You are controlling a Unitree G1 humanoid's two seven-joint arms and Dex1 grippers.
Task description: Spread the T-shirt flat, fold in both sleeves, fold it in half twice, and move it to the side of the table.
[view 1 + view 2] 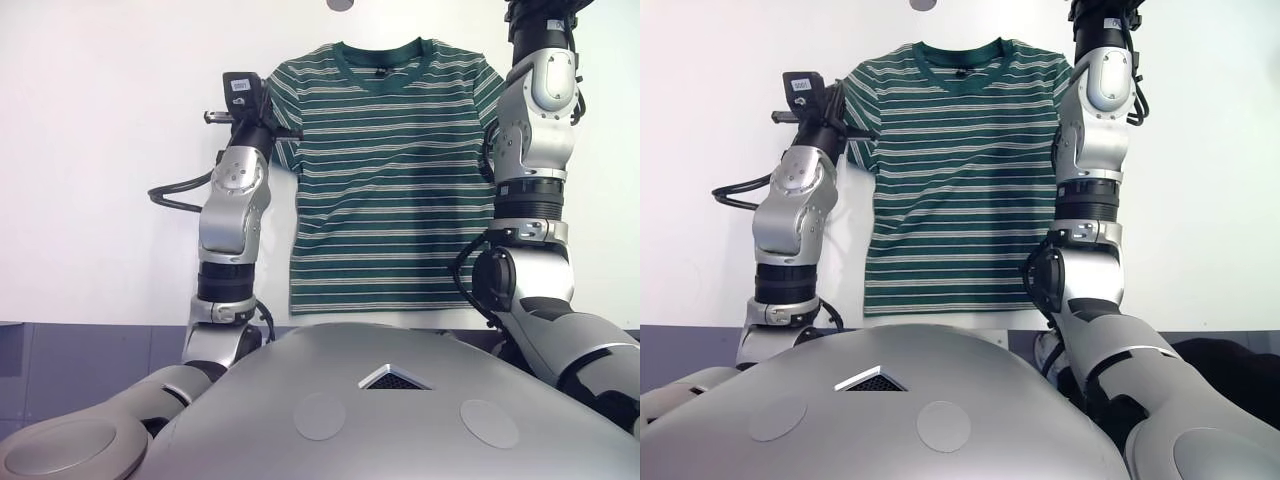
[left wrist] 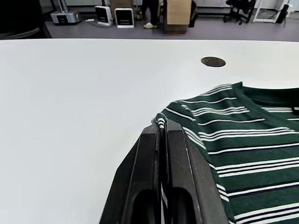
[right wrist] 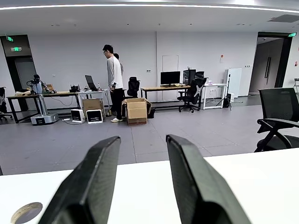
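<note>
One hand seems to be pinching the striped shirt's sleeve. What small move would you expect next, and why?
Probably the left hand should draw the sleeve inward over the chest of the shirt, starting the first sleeve fold. The shirt already lies flat, the left hand is shut on the sleeve's edge, and the right hand is open and holds nothing.
</note>
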